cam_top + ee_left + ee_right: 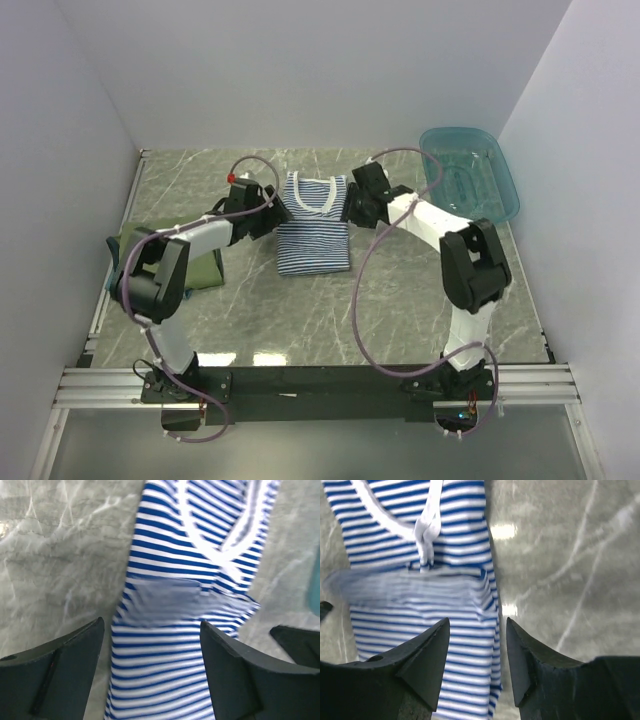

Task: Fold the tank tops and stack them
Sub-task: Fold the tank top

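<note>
Mid-table [400, 300], the striped tank top [312, 235] lies between my two spread, empty grippers.

Its long axis runs near to far, neckline at the far end. There is bare marble near it, the olive-green tank top [205, 265] is at left, and the teal basket [470, 180] is far right. My left gripper [152, 625] flanks its far-left edge and my right gripper [477, 622] its far-right, about equally close. A blurred band across the chest may be a folded layer.
</note>
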`<state>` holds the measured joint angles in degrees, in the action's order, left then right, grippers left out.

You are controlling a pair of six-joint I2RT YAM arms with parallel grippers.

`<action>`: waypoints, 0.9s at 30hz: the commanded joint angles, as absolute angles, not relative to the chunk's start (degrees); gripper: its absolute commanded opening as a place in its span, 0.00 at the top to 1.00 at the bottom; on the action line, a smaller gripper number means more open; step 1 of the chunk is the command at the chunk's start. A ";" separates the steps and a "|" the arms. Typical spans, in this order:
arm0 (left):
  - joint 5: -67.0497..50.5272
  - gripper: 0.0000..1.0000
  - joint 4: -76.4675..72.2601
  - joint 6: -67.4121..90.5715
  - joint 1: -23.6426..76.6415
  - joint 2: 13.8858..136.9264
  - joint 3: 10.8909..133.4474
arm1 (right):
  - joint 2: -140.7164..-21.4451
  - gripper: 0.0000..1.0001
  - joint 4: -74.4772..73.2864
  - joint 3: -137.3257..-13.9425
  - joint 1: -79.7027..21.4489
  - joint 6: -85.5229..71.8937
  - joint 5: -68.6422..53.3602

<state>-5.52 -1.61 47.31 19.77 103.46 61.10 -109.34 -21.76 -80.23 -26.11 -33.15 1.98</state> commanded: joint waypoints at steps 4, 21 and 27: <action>-1.85 0.32 -3.08 48.33 20.39 91.76 56.34 | -97.83 0.44 -17.49 -71.54 -31.81 -34.01 5.97; -7.92 0.96 -6.68 48.33 29.00 92.62 45.18 | -100.37 0.54 -14.59 -57.58 -39.29 -40.78 7.65; -4.31 1.00 -8.17 52.56 29.79 93.96 38.50 | -100.28 0.54 -10.99 -52.48 -39.38 -41.57 5.89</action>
<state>-6.90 -7.14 50.76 30.02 93.82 40.73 -99.74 -11.25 -55.92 -39.48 -40.47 6.37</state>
